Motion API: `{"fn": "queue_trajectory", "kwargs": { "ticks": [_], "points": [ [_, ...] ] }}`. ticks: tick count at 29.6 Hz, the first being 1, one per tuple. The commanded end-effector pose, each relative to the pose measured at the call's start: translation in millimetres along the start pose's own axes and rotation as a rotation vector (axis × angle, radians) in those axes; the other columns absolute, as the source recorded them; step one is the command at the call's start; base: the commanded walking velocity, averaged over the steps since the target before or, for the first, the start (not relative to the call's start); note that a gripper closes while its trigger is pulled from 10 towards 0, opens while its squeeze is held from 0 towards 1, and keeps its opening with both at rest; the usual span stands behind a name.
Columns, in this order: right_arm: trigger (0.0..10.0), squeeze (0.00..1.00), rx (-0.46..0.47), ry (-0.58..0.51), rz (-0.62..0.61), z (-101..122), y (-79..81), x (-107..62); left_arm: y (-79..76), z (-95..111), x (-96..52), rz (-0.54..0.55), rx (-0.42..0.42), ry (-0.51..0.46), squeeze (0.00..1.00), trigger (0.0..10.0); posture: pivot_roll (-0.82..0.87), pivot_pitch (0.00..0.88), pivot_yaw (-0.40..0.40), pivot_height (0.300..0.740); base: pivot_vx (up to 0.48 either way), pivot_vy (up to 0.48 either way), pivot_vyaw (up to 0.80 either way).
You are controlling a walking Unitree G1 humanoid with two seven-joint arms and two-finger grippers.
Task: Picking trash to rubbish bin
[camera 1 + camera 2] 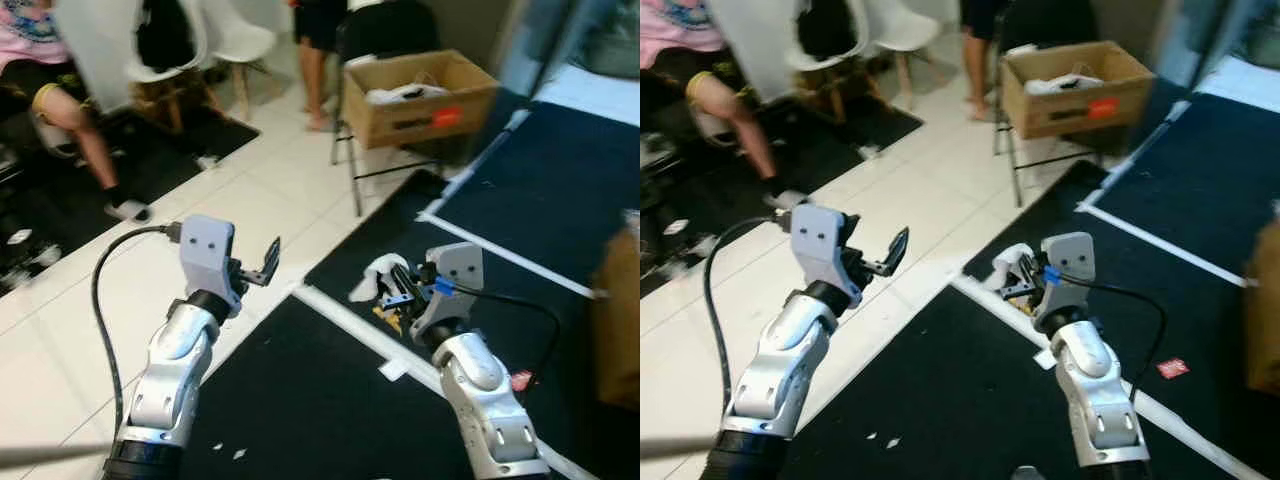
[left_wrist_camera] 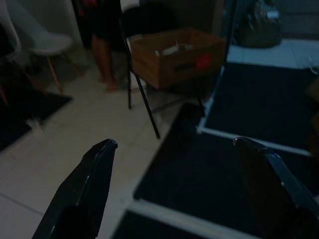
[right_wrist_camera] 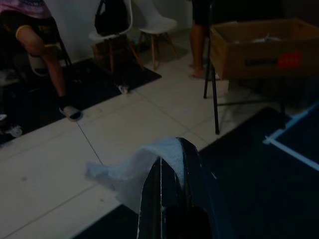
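My right gripper [image 1: 392, 285] is shut on a crumpled white wrapper [image 1: 372, 276], held in the air above the black mat; in the right wrist view the white wrapper [image 3: 130, 169] hangs from the closed fingertips [image 3: 172, 164]. My left gripper [image 1: 268, 262] is raised over the white tiles, open and holding nothing; its two fingers [image 2: 84, 184] stand wide apart in the left wrist view. A brown cardboard box [image 1: 420, 92] with a red label holds white trash and rests on a black chair ahead of both arms. The box [image 3: 259, 47] also appears in the right wrist view.
A person sits at the far left with a sandalled foot [image 1: 127, 209] on a dark rug. Another person's legs [image 1: 312, 95] stand behind the box. White chairs [image 1: 238, 40] line the back. White tape [image 1: 510, 257] crosses the black mats. A brown object [image 1: 618, 320] stands at the right edge.
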State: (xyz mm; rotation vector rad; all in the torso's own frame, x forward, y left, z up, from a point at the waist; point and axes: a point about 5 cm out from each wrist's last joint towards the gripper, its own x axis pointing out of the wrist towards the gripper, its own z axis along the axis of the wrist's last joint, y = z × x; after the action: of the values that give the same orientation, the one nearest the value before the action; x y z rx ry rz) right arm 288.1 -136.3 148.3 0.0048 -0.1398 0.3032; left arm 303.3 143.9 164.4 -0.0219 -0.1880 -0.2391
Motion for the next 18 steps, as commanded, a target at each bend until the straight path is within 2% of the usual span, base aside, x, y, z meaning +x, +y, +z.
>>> {"fn": "queue_trajectory", "kwargs": {
  "ticks": [1, 7, 10, 18],
  "points": [
    [10.0, 0.0, 0.008, 0.023, 0.024, -5, 3.2, 1.1, 8.6, -5, -5.9, 0.04, -0.008, 0.028, 0.0, 10.0, 0.03, 0.147, 0.083, 0.74, 0.0, 0.0, -0.8],
    [10.0, 0.0, 0.028, 0.027, 0.035, -6, 0.7, 4.2, 12.6, -10, -11.6, 0.079, -0.025, 0.048, 0.0, 10.0, 0.03, 0.15, 0.053, 0.74, 0.0, 0.0, -0.8],
    [10.0, 0.0, 0.077, 0.062, 0.048, -11, -1.8, 5.3, 14.0, -10, -16.1, 0.118, -0.035, 0.031, 0.0, 10.0, 0.04, 0.153, 0.03, 0.74, 0.0, 0.0, 0.0],
    [10.0, 0.0, 0.112, 0.095, 0.06, -16, -3.8, 7.4, 14.9, -10, -21.2, 0.16, -0.033, 0.026, 0.0, 10.0, 0.04, 0.143, 0.006, 0.74, 0.0, 0.0, 0.0]
  ]
}}
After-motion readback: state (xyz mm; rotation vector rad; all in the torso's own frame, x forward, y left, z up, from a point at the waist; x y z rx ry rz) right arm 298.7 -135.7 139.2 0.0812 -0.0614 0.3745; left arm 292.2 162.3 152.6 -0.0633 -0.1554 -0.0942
